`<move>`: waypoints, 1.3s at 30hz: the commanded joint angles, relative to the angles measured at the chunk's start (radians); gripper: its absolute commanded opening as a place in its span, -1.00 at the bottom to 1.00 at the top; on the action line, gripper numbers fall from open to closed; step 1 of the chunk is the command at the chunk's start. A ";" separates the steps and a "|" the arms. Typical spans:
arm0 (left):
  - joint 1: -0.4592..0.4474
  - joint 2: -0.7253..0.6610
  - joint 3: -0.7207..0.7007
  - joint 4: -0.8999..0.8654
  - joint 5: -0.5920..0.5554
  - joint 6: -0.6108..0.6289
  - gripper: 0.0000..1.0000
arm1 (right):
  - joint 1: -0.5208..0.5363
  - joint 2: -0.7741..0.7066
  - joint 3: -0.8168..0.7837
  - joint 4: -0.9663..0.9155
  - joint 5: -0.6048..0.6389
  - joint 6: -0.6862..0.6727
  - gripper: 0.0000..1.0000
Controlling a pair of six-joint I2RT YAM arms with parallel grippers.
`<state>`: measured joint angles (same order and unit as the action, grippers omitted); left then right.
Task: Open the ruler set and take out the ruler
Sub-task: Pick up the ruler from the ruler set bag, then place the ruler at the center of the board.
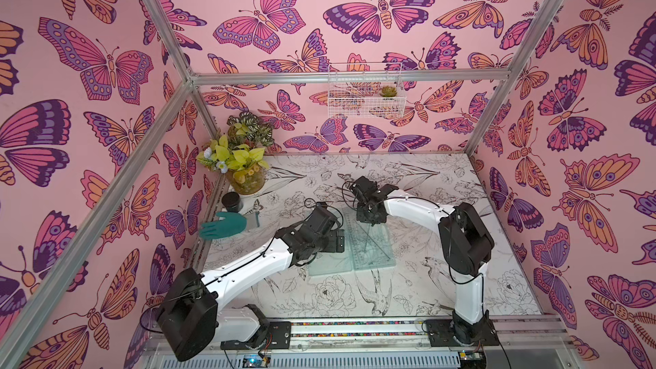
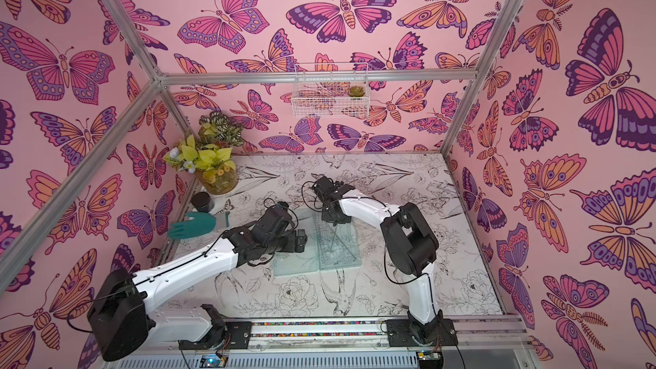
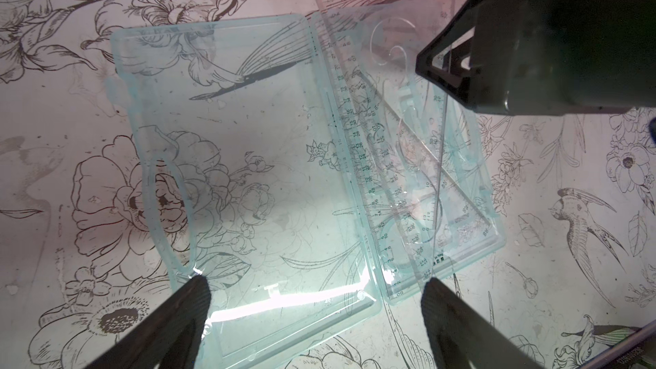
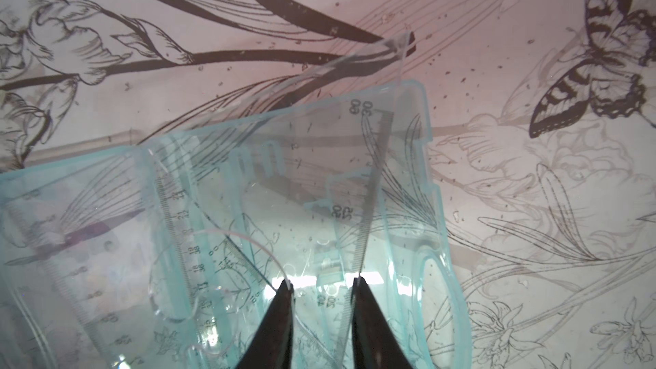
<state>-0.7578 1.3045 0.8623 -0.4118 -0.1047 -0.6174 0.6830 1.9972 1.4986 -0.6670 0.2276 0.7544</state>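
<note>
Lying open and flat at the centre of the table [image 1: 461, 278], just past the arms' base rail [image 1: 355, 328] at 6 o'clock, the ruler set [image 1: 369, 250] showed an empty lid [image 3: 230, 172] on its 9 o'clock side and a tray [image 3: 475, 250] of clear drawing tools on its 3 o'clock side. The danger, on this evidence, was a slip: thin, glossy plastic pinched only at its edges could spring free, or the light case, which nothing visibly pinned down, could ride up with the piece and spill the rest. A second worry was the choice of piece, since the straight ruler [image 3: 362, 157] lay untouched along the hinge. Nearest the rail, the left gripper [image 3: 317, 287] hung above the lid with its jaws spread wide, holding nothing; one fingertip [image 3: 191, 296] lined up with the lid's corner, though contact could not be confirmed. Farther back, at the tray's 12 o'clock end, the right gripper [image 4: 321, 285] held its jaws at a narrow gap, and its fingertips [image 4: 365, 310] met the edges of a clear set square [image 4: 374, 175], which looked clamped and tilted, its far tip poking over the case rim. Beyond, a teal glove [image 1: 223, 225] and a dark jar [image 1: 232, 201] lay at 10 o'clock, a vase of flowers [image 1: 245, 179] stood at 11 o'clock, and a wire basket [image 1: 365, 90] hung on the wall at 12 o'clock
</note>
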 commanded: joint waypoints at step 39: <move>-0.202 0.191 0.212 -0.014 -0.015 0.183 0.88 | -0.642 -0.121 -0.150 0.027 -0.091 -0.165 -0.59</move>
<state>-0.9520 1.4891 1.0592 -0.4175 -0.1249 -0.4488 0.0418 1.8317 1.3003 -0.6529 0.1558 0.5983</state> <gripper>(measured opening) 0.941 0.269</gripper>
